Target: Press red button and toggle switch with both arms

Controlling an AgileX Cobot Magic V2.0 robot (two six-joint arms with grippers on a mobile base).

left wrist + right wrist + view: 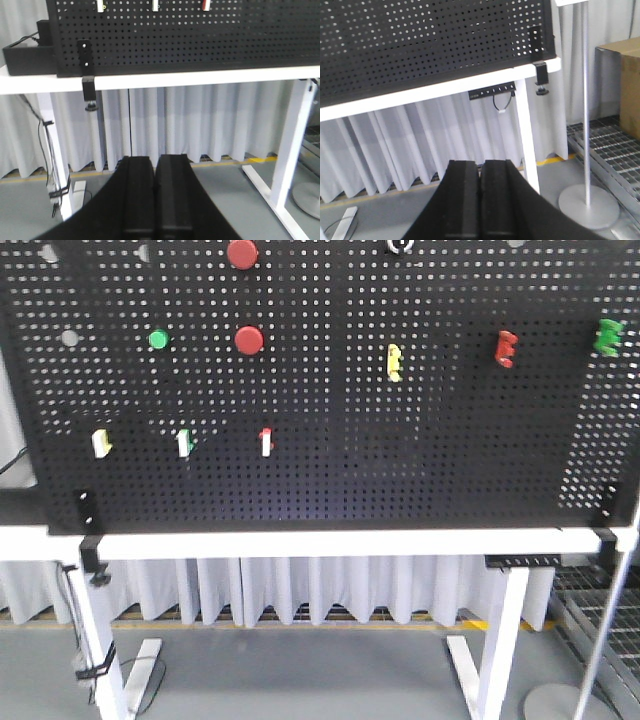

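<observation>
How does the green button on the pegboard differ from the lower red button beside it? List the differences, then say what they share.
Colour: the green button is green and the lower red button is red.
Size: the green button is clearly smaller than the lower red button.
Place: in the front view, the green button sits to the left of the lower red button.
Shared: both are round and sit at about the same height on the black pegboard.

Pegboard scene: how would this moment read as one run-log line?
left hand: shut, clear of pegboard | right hand: shut, clear of pegboard | lower red button: untouched | red-tipped switch: untouched
</observation>
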